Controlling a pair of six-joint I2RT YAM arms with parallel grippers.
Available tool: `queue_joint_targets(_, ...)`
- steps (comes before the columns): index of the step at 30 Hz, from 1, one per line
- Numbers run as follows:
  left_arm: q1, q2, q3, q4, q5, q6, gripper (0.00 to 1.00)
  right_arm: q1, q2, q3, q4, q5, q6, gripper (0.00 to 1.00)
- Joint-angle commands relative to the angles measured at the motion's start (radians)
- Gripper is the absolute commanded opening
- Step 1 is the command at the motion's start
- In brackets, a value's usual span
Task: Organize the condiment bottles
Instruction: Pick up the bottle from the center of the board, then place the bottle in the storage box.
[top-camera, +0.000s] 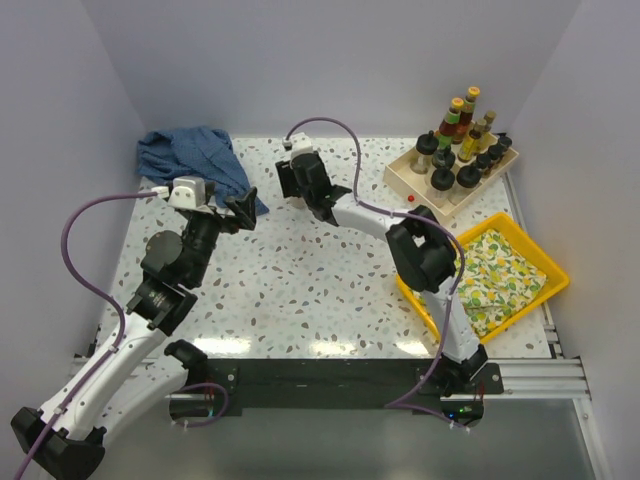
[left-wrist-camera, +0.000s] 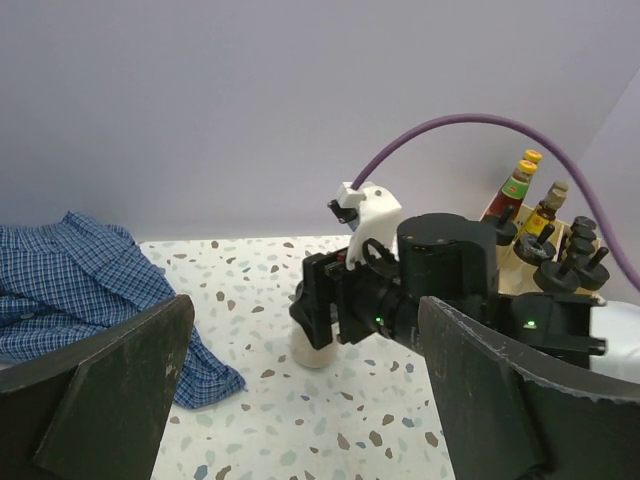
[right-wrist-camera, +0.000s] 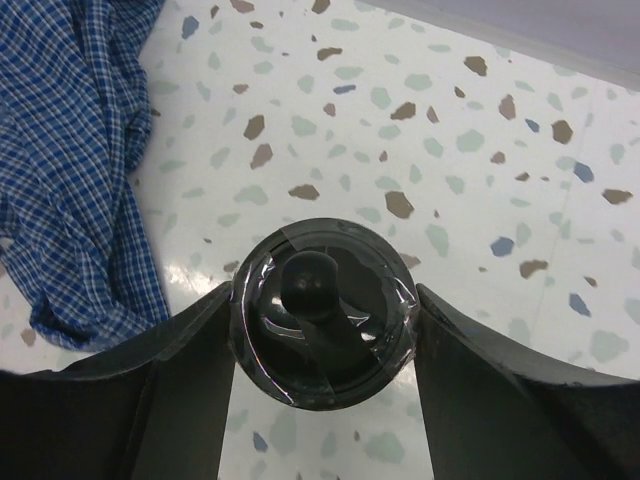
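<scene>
On the right side of the counter (top-camera: 300, 290), a yellow bin (top-camera: 555, 275) holds a lemon-print cloth (top-camera: 500, 275). Behind it, a beige divided tray (top-camera: 408, 183) holds most of the condiment bottles (top-camera: 458, 140): tall red- and yellow-capped ones at the back, black-lidded ones in front. A blue plaid cloth (top-camera: 190, 155) lies at the far left. Near it, one black-lidded jar (right-wrist-camera: 320, 335) stands apart from the tray, with the right tool (right-wrist-camera: 322, 300) clamped on its lid from both sides. The left tool (left-wrist-camera: 300, 400) hovers with its fingers spread wide, holding nothing.
</scene>
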Motion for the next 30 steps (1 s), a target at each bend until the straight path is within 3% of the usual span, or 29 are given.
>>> queue_joint_targets(1,0.005,-0.002,-0.003,0.043,-0.005,0.019,1.0,-0.003,-0.218,-0.097,0.122,0.103,-0.023,0.18)
queue_joint_targets(8,0.005,0.005,-0.005,0.043,0.004,0.017,1.0,-0.051,-0.405,-0.247,0.105,0.227,-0.047,0.0)
queue_joint_targets(17,0.005,0.005,-0.005,0.046,0.001,0.017,1.0,-0.19,-0.565,-0.339,0.056,0.337,0.0,0.0)
queue_joint_targets(30,0.005,0.007,-0.003,0.043,0.01,0.017,1.0,-0.347,-0.585,-0.387,0.049,0.419,0.034,0.0)
